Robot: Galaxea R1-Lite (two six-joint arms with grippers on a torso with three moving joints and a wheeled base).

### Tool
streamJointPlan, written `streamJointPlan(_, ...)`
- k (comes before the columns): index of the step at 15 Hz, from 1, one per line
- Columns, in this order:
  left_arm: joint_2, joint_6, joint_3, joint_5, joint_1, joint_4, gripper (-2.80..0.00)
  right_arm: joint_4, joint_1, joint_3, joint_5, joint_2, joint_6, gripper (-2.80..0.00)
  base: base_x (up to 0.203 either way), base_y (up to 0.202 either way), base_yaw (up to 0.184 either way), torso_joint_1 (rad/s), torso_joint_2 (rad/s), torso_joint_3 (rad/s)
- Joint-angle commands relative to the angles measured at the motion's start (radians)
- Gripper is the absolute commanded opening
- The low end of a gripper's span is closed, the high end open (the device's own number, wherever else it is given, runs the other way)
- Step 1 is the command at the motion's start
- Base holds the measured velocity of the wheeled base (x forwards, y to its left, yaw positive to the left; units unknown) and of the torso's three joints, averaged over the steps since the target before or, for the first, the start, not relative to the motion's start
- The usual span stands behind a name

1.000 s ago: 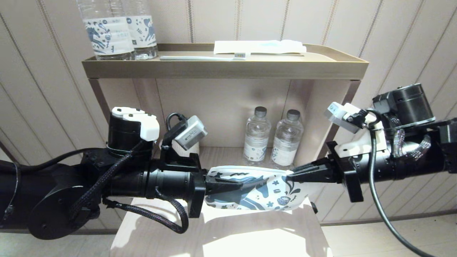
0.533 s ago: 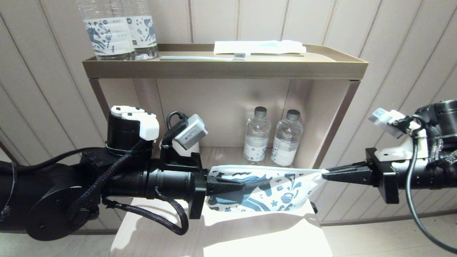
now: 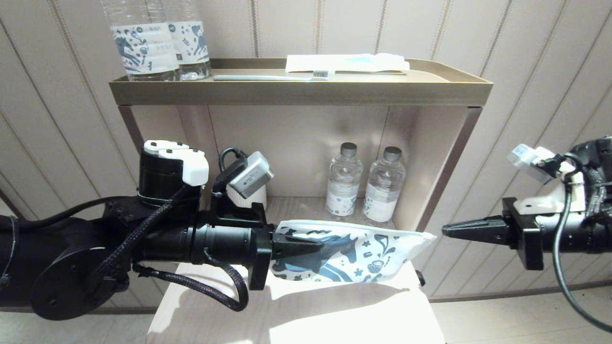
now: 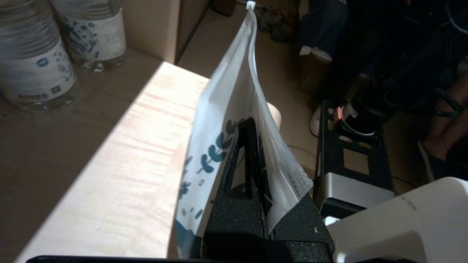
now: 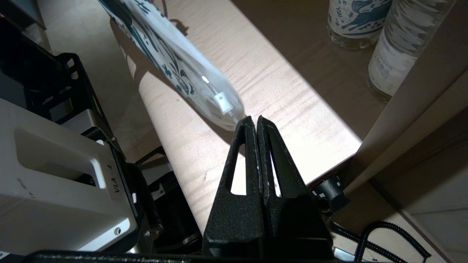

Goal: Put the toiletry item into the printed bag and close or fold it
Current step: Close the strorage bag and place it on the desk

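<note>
Left tool (image 3: pixel 313 248), centre of the head view, clamped on the left end of the printed bag (image 3: pixel 363 251), which hangs level above the pale desk (image 3: pixel 334 310); right tool (image 3: pixel 447 230), at right, closed and empty, just beside the bag's far corner.

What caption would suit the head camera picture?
Left gripper holds the printed bag above the table; right gripper shut beside it.

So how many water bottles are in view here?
4. Two stand on the top shelf's left end; two stand side by side in the compartment below. Others may be hidden.
</note>
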Motion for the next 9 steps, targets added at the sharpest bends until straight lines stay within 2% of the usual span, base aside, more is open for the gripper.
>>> streamJointPlan(1, 0.007, 0.000, 0.003, -0.004, 0.000, -0.004, -2.80, 0.001, 0.007, -0.009, 0.014, 0.010, -0.002, -2.80, 0.000, 0.000, 0.000, 0.000, 0.00, 0.000)
streamJointPlan(7, 0.017, -0.002, -0.003, -0.003, 0.008, 0.006, -2.80, 0.006, 0.021, -0.022, 0.029, 0.018, 0.005, -2.80, 0.000, 0.000, 0.000, 0.000, 0.00, 0.000)
streamJointPlan(8, 0.023, -0.002, -0.005, -0.002, 0.009, 0.006, -2.80, 0.005, 0.021, -0.016, 0.029, 0.010, 0.004, 0.00, 0.000, 0.000, 0.000, 0.000, 0.00, 0.000)
streamJointPlan(9, 0.024, -0.002, -0.006, -0.001, 0.009, 0.006, -2.80, 0.004, 0.021, -0.012, 0.029, 0.007, 0.003, 0.00, 0.000, 0.000, 0.000, 0.000, 0.00, 0.000)
